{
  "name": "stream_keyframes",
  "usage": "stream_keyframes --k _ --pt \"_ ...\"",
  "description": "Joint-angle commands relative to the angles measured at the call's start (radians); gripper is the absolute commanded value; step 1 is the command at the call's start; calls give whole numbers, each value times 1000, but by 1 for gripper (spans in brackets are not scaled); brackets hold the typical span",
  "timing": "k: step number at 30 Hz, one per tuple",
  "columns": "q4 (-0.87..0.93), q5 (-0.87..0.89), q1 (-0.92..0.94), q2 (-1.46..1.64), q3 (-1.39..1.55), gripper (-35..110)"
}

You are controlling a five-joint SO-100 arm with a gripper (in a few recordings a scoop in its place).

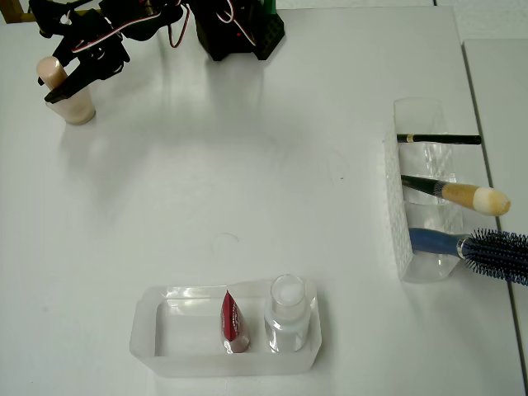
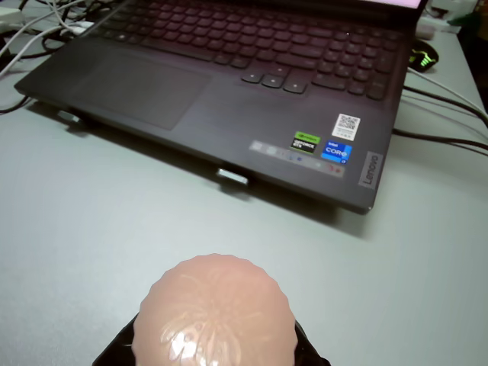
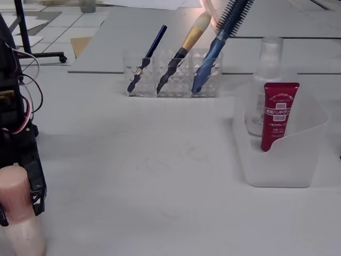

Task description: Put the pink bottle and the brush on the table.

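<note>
Overhead view showed fingers [image 1: 59, 89] grasping the bottle [image 1: 73, 103] standing on the surface [image 1: 247, 181]; next: release, fetch brush [image 1: 462, 195].

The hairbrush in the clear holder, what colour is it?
Blue handle, black bristly head. The hairbrush shows best in the overhead view.

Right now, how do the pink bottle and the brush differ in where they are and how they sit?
The pink bottle stands upright on the table with the gripper around it; the brush leans tilted in the clear holder, untouched. The bottle is tall and pale pink; the brush is slim, with a dark handle and a cream tip. The bottle is already out; the brush is not.
</note>
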Motion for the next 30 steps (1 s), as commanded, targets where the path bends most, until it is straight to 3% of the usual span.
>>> stream_keyframes --k 1,5,30 --pt "-21 -15 12 20 18 0" --pt "-20 -17 12 34 37 2" --pt "71 -35 12 74 41 49"
